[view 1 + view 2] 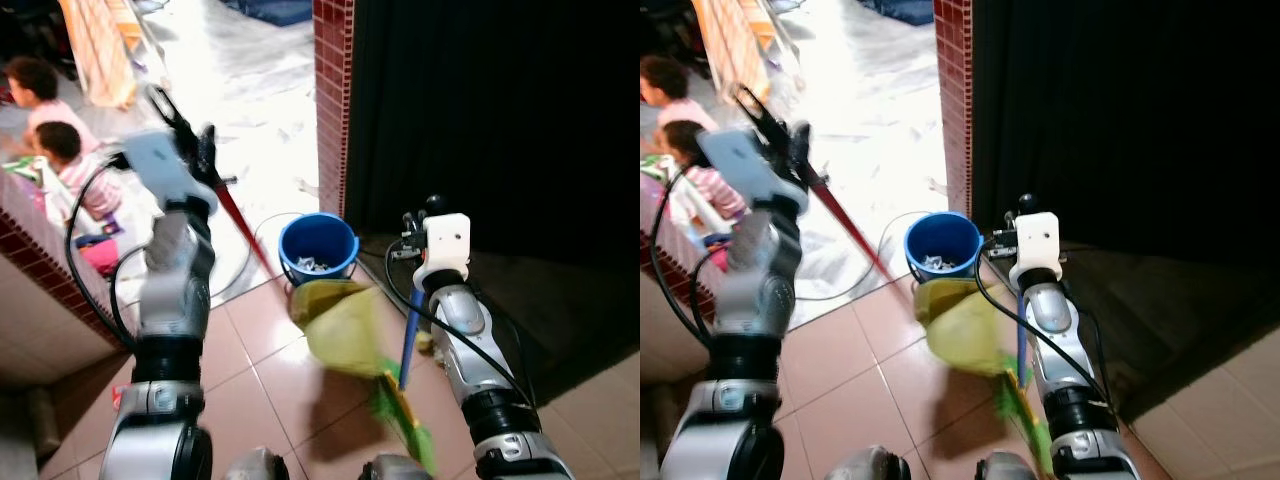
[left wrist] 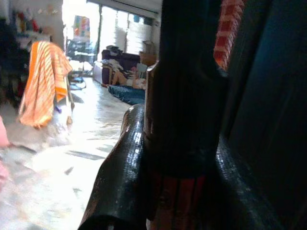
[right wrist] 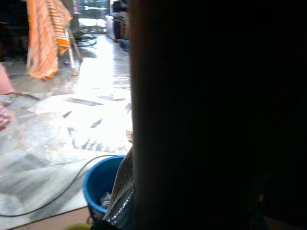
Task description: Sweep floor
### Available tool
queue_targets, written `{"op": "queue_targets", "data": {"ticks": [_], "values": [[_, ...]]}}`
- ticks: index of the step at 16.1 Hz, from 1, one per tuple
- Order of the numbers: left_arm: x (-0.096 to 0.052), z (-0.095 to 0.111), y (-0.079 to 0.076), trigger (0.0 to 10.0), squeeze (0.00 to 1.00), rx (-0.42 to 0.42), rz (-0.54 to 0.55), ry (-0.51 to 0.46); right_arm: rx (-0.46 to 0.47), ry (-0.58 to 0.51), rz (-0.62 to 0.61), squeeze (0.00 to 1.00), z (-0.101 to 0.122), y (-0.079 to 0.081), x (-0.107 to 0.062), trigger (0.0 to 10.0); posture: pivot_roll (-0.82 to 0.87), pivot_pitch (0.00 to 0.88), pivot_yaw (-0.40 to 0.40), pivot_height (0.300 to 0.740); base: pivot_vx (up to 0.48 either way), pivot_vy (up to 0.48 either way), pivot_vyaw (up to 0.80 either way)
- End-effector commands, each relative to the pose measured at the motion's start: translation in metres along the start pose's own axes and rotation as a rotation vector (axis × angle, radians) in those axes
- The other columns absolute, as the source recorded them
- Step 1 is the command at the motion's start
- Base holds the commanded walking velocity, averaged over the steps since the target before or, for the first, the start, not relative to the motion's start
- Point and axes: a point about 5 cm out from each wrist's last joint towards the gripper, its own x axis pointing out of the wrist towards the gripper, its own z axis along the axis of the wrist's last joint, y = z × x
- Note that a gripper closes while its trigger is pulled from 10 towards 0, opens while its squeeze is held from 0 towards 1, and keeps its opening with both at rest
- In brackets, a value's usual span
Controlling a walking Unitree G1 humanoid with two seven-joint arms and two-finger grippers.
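My left gripper (image 1: 196,142) is raised high on the left and shut on a red handle (image 1: 240,225). The handle slants down to a blurred yellow-green dustpan (image 1: 340,325) hanging over the tiles. In the left wrist view the black fingers (image 2: 120,177) wrap around the handle (image 2: 177,201). My right gripper (image 1: 414,240) is shut on the blue handle (image 1: 408,340) of a broom, whose green bristles (image 1: 405,415) trail low by my feet. A blue bucket (image 1: 350,250) with some litter in it stands just beyond the dustpan, and its blue wall (image 3: 96,184) also appears in the right wrist view.
A red brick pillar (image 1: 333,90) rises behind the bucket, with a dark opening (image 1: 500,120) to its right. A black cable (image 1: 240,275) loops over the floor. Two people (image 1: 60,150) sit at the far left behind a low brick wall (image 1: 40,260). Bright wet floor (image 1: 250,90) stretches ahead.
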Motion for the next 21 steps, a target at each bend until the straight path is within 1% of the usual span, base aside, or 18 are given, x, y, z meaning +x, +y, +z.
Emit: {"op": "queue_targets", "data": {"ticks": [1, 2, 3, 4, 5, 7, 8, 10, 11, 12, 13, 14, 16, 18, 19, 20, 21], "values": [[-0.002, 0.005, 0.003, 10.0, 0.0, 0.016, -0.009, -0.043, 0.027, -0.02, 0.043, 0.0, 0.008, 0.008, 0.004, 10.0, -0.09, 0.0, 0.061, 0.74, 0.0, 0.0, 0.0], [-0.008, -0.005, 0.002, 10.0, 0.0, 0.036, -0.029, -0.016, 0.049, -0.012, 0.086, 0.0, 0.009, 0.014, 0.004, 10.0, -0.09, 0.0, 0.058, 0.74, 0.0, 0.0, 0.0], [-0.012, -0.01, 0.0, 10.0, 0.0, 0.047, -0.047, -0.003, 0.056, -0.015, 0.118, 0.0, 0.01, 0.018, 0.004, 10.0, -0.09, 0.0, 0.057, 0.74, 0.0, 0.0, 0.0], [-0.015, -0.016, -0.002, 10.0, 0.0, 0.059, -0.064, 0.008, 0.057, -0.03, 0.139, 0.0, 0.013, 0.021, 0.004, 10.0, -0.09, 0.0, 0.056, 0.74, 0.0, 0.0, 0.0], [-0.019, -0.022, -0.003, 10.0, 0.0, 0.068, -0.07, 0.025, 0.052, -0.063, 0.161, 0.0, 0.021, 0.023, 0.005, 10.0, -0.1, 0.0, 0.056, 0.74, 0.0, 0.0, 0.0], [-0.028, -0.036, -0.006, 10.0, 0.0, 0.095, -0.088, 0.061, 0.05, -0.125, 0.157, 0.0, 0.038, 0.021, 0.011, 10.0, -0.1, 0.0, 0.056, 0.74, 0.0, 0.0, 0.0], [-0.034, -0.049, -0.004, 10.0, 0.0, 0.119, -0.084, 0.105, 0.032, -0.174, 0.143, 0.0, 0.05, 0.017, 0.016, 10.0, -0.1, 0.0, 0.057, 0.74, 0.0, 0.0, 0.0], [-0.043, -0.066, 0.0, 10.0, 0.0, 0.151, -0.056, 0.164, -0.034, -0.239, 0.146, 0.0, 0.067, 0.01, 0.022, 10.0, -0.1, 0.0, 0.056, 0.74, 0.0, 0.0, 0.0], [-0.046, -0.071, 0.002, 10.0, 0.0, 0.147, -0.043, 0.188, -0.086, -0.264, 0.151, 0.0, 0.075, 0.005, 0.024, 10.0, -0.1, 0.0, 0.056, 0.74, 0.0, 0.0, 0.0], [-0.051, -0.077, 0.001, 10.0, 0.0, 0.139, -0.046, 0.212, -0.182, -0.297, 0.162, 0.0, 0.084, -0.002, 0.025, 10.0, -0.1, 0.0, 0.064, 0.74, 0.0, 0.0, 0.0], [-0.052, -0.078, 0.0, 10.0, 0.0, 0.121, -0.045, 0.219, -0.226, -0.302, 0.168, 0.0, 0.086, -0.006, 0.025, 10.0, -0.11, 0.0, 0.064, 0.74, 0.0, 0.0, 0.0], [-0.053, -0.08, -0.002, 10.0, 0.0, 0.116, -0.049, 0.224, -0.244, -0.305, 0.16, 0.0, 0.087, -0.01, 0.025, 10.0, -0.11, 0.0, 0.07, 0.74, 0.0, 0.0, 0.0], [-0.053, -0.084, -0.006, 10.0, 0.0, 0.118, -0.065, 0.23, -0.264, -0.282, 0.116, 0.0, 0.082, -0.025, 0.026, 10.0, -0.1, 0.0, 0.074, 0.74, 0.0, 0.0, 0.0], [-0.05, -0.087, -0.005, 10.0, 0.0, 0.103, -0.032, 0.246, -0.351, -0.277, 0.137, 0.0, 0.075, -0.032, 0.023, 10.0, -0.09, 0.0, 0.071, 0.74, 0.0, 0.0, 0.0], [-0.049, -0.087, -0.003, 10.0, 0.0, 0.106, -0.014, 0.247, -0.366, -0.273, 0.14, 0.0, 0.073, -0.033, 0.022, 10.0, -0.08, 0.001, 0.068, 0.74, 0.0, 0.0, 0.0], [-0.046, -0.087, -0.001, 10.0, 0.0, 0.122, 0.012, 0.237, -0.389, -0.245, 0.145, 0.0, 0.063, -0.036, 0.019, 10.0, -0.08, 0.028, 0.072, 0.74, 0.0, 0.0, 0.0], [-0.047, -0.091, 0.003, 10.0, 0.0, 0.121, 0.052, 0.254, -0.39, -0.21, 0.146, 0.0, 0.05, -0.036, 0.014, 10.0, -0.08, 0.05, 0.075, 0.74, 0.0, 0.0, 0.0]]}}
